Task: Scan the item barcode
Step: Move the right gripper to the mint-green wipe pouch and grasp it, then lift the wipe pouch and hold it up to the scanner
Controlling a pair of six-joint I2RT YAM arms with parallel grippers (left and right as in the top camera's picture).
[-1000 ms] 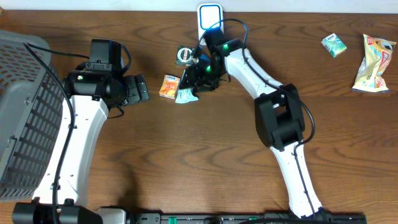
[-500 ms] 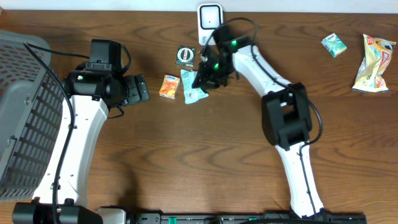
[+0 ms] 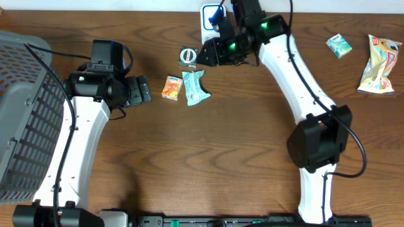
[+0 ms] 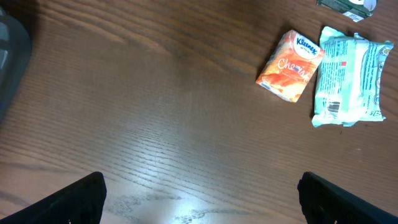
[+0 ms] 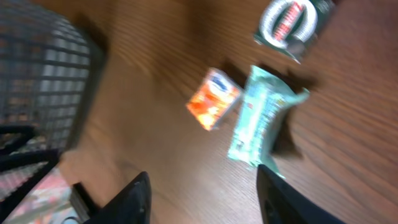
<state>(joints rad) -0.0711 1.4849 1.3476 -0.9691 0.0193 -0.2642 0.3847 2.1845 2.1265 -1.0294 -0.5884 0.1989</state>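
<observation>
A teal wrapped packet (image 3: 196,87) lies flat on the table with a barcode on its upper side (image 4: 348,74), and nothing touches it. My right gripper (image 3: 204,55) hangs above and behind it, near the white scanner (image 3: 212,14). Its jaws stand open and empty (image 5: 205,186), and the teal packet (image 5: 261,118) shows blurred beyond them. My left gripper (image 3: 142,89) is wide open over bare wood (image 4: 202,193), left of the packets.
An orange tissue packet (image 3: 172,87) lies just left of the teal one. A dark packet with a round logo (image 3: 188,56) sits behind them. A grey mesh basket (image 3: 25,107) fills the left edge. A small teal packet (image 3: 339,45) and a snack bag (image 3: 380,64) lie far right.
My right gripper held the teal packet, let it go beside the orange packet, and swung up and back toward the scanner. The left arm has not moved.
</observation>
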